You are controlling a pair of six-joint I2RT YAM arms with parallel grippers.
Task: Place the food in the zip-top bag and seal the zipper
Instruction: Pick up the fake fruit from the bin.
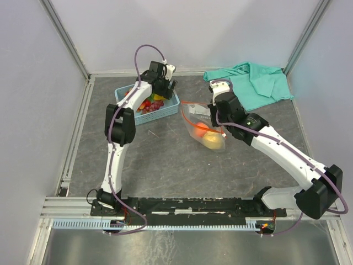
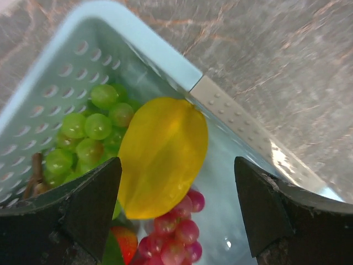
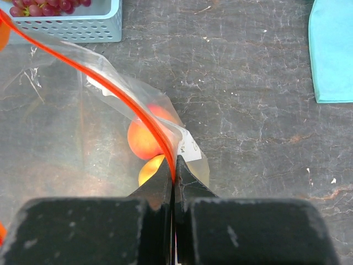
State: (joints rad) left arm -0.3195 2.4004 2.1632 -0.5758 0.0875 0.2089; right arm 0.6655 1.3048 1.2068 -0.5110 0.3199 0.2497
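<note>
Right gripper (image 3: pixel 174 165) comes first as I look across from the arm bases: its jaws are pressed tight together on the zipper (image 3: pixel 110 88), pinching one end of that red-orange strip and lifting the mouth of the zip-top bag (image 3: pixel 49 110). The bag lies just to the right of the basket (image 2: pixel 138 38), its mouth turned toward the basket, and a peach (image 3: pixel 142 141) and a lemon (image 3: pixel 150 170) already sit at its bottom. Farther on, the left gripper (image 2: pixel 176 165) hangs directly over the basket with its jaws spread wide and nothing between them. Straight below that gap, against the basket's right-hand wall, lies the yellow fruit (image 2: pixel 162 154). Its long axis runs away from the claw and a little askew, so the two fingers stand on either side of its narrow width, which I judge a fair line for closing on it. Green grapes (image 2: pixel 88 138) crowd its left side, purple grapes (image 2: pixel 174 232) and a strawberry (image 2: pixel 124 243) lie at its near end. Since the right arm is taken up with the bag, the left is plainly the nearer one for this pick. Beyond the basket, off to its right, lies a teal cloth (image 1: pixel 253 83).
</note>
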